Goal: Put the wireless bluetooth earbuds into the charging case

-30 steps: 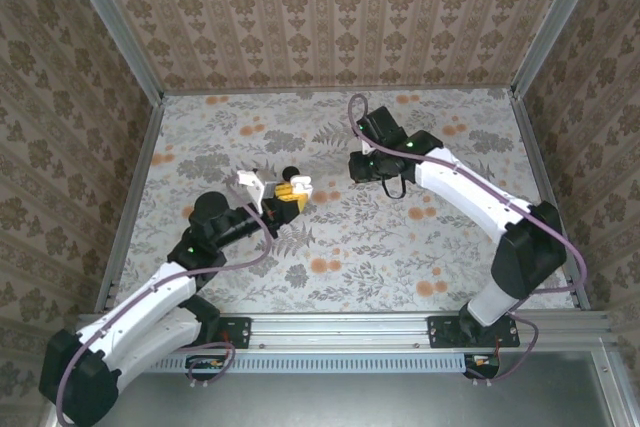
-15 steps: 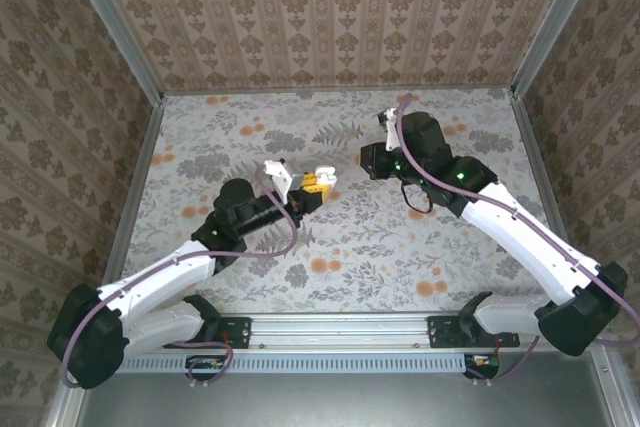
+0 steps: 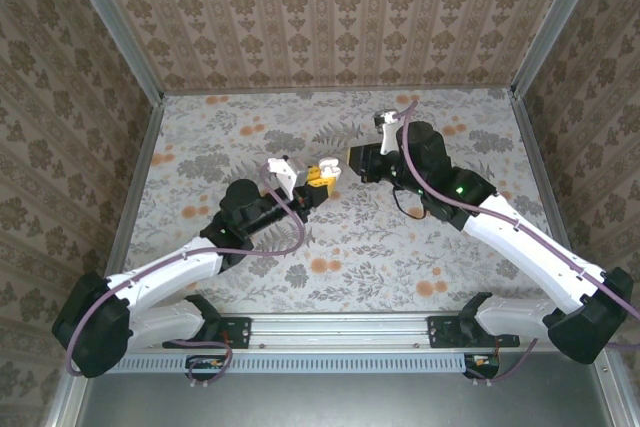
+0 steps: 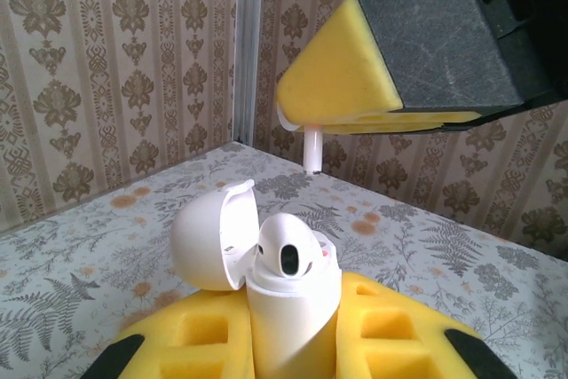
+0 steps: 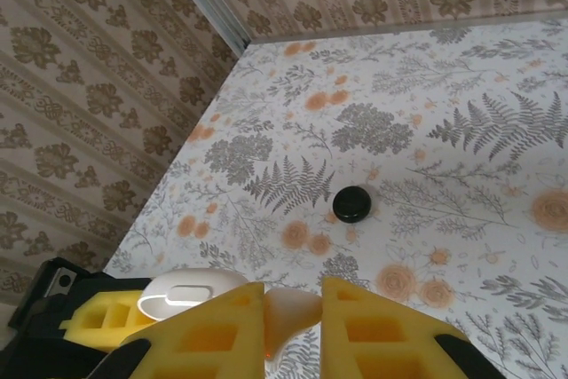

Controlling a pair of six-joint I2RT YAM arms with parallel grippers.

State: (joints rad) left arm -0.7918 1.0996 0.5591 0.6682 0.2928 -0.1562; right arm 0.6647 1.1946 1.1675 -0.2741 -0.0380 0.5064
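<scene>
Brings right gripper [image 3: 347, 160] in to centre frame, pinching white earbud [image 4: 312, 150] stem-down | keeps open charging case [image 4: 293, 317], second earbud [image 4: 288, 255] seated, clamped in left gripper [image 3: 312, 182] just below | readies insertion.

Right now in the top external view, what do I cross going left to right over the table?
left arm → left end effector, shut on the charging case → right end effector, gripping an earbud → right arm
</scene>
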